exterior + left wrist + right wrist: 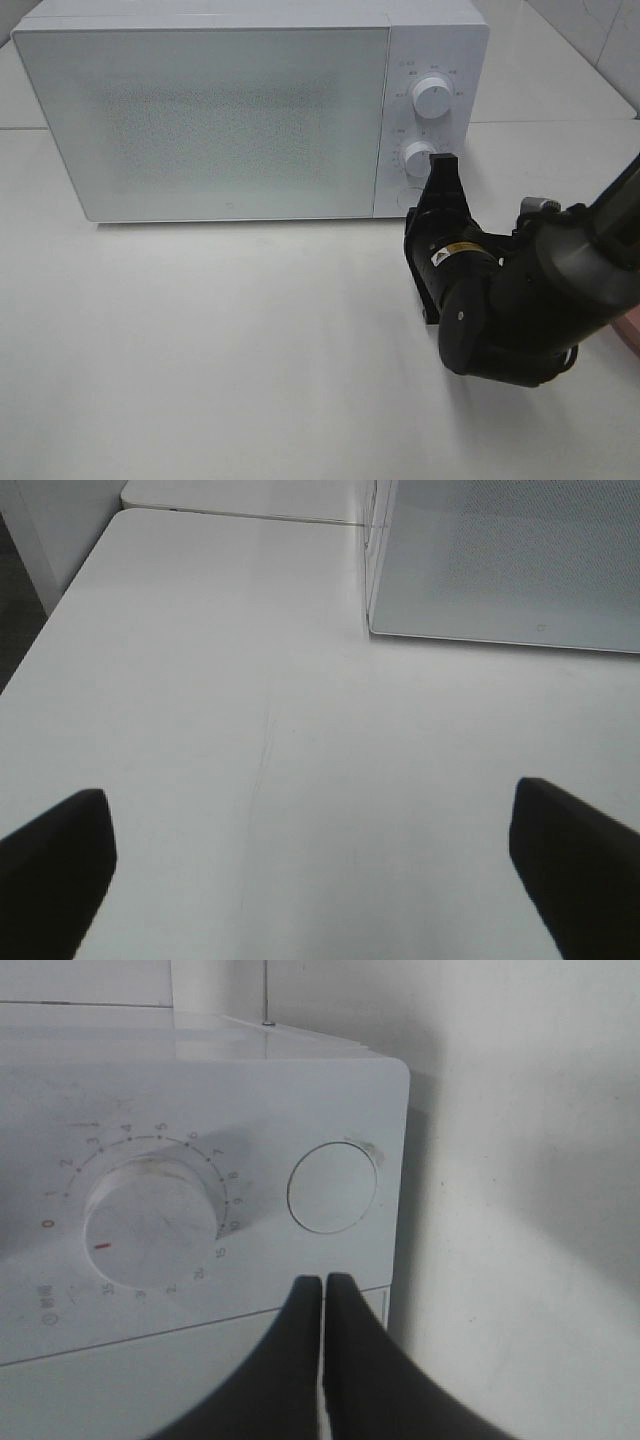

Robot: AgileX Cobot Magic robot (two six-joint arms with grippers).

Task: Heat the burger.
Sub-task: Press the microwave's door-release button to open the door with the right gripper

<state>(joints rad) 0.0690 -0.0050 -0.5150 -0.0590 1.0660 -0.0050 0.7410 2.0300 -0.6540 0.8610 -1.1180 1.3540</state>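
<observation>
Right tool [322, 1290], tips pressed together, empty; just ahead of it the round button [332, 1187] on the shut microwave [210, 110]. Left tool [310, 805] spread wide over the counter [200, 680]. The burger is nowhere in view (probably soft and light; cradle the bun's sides).

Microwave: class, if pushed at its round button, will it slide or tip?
Likely stays put: the microwave is a wide, low box. The round button sits low, so tipping seems unlikely. The smooth table might allow slight sliding.
</observation>
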